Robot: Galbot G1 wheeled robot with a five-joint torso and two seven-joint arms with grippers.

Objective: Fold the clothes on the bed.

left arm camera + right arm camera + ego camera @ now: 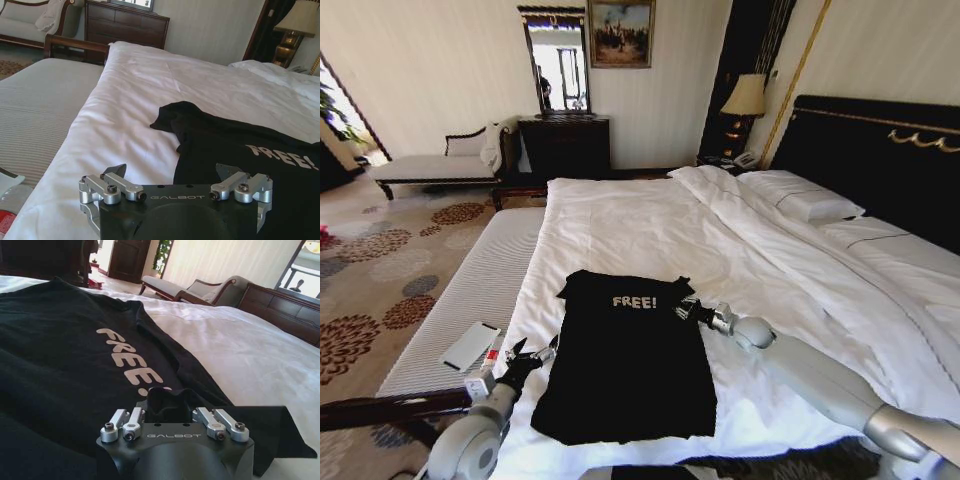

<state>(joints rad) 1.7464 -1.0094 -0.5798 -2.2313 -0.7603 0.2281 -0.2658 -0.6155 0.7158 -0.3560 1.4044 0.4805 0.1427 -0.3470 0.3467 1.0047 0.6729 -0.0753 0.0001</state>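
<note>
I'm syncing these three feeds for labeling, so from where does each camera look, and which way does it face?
Head view: from the head, forward and down at the bed; both arms show, left gripper open beside the black T-shirt, right gripper at its sleeve.
Left wrist view: low over the left gripper, facing the dresser.
Right wrist view: low over the right gripper, partly open around a fold of sleeve, facing the chaise lounge.
All three share the "FREE!" print.
</note>
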